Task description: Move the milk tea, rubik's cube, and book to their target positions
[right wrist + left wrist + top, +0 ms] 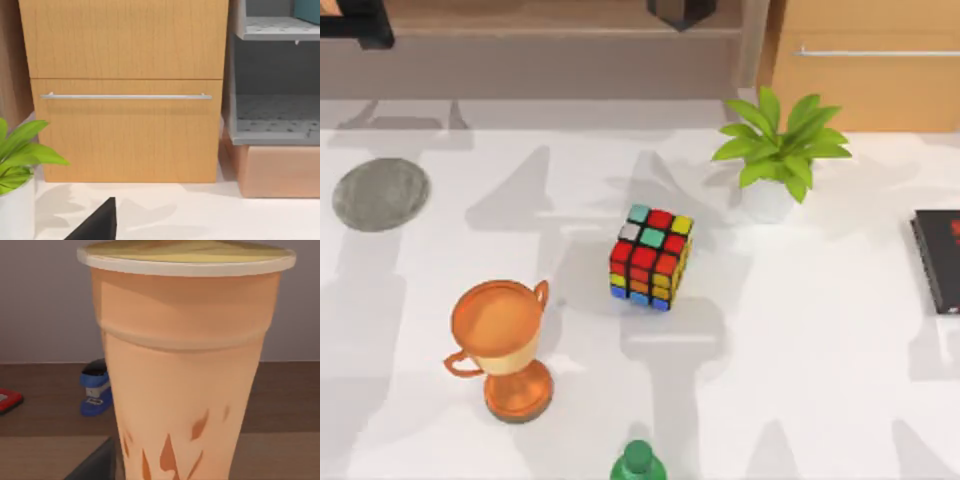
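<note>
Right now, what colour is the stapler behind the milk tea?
Blue stapler with a black top, best seen in the left wrist view.

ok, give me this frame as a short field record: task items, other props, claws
milk tea: close in front of the left wrist camera, upright, above a brown surface
rubik's cube: mid-table, free-standing
trophy: left of the cube
plant: behind and right of the cube
black book: table's right edge
grey disc: far left
stapler: blue, behind the cup
drawer front: faces the right wrist camera
</note>
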Controlling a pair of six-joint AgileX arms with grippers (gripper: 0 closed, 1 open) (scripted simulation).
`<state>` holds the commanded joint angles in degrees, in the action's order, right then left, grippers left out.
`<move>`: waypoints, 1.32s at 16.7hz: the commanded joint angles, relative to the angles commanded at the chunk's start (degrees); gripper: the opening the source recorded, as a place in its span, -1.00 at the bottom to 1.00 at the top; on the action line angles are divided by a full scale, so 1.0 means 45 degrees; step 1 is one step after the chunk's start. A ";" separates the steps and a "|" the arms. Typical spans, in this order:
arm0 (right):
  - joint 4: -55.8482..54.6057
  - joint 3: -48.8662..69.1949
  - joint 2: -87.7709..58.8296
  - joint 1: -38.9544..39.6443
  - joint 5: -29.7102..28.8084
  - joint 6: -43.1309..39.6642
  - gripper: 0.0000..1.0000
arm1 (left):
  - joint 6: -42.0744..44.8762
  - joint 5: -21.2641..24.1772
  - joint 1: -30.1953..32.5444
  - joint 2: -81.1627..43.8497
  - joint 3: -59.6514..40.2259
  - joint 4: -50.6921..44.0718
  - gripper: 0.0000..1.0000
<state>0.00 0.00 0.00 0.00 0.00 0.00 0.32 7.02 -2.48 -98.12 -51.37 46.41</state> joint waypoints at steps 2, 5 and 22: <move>0.0000 0.0000 0.0000 0.0000 0.0000 0.0000 1.00 | -0.0006 -0.0102 -0.0188 -0.0841 -0.0469 0.0425 1.00; 0.0000 0.0000 0.0000 0.0000 0.0000 0.0000 1.00 | -0.0012 -0.0155 -0.0270 -0.1141 -0.0639 0.0580 1.00; 0.0000 0.0000 0.0000 0.0000 0.0000 0.0000 1.00 | -0.0030 -0.0366 -0.0010 -0.4470 -0.5422 -0.0869 1.00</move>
<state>0.00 0.00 0.00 0.00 0.00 0.00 0.18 5.37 -2.53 -118.24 -75.77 42.50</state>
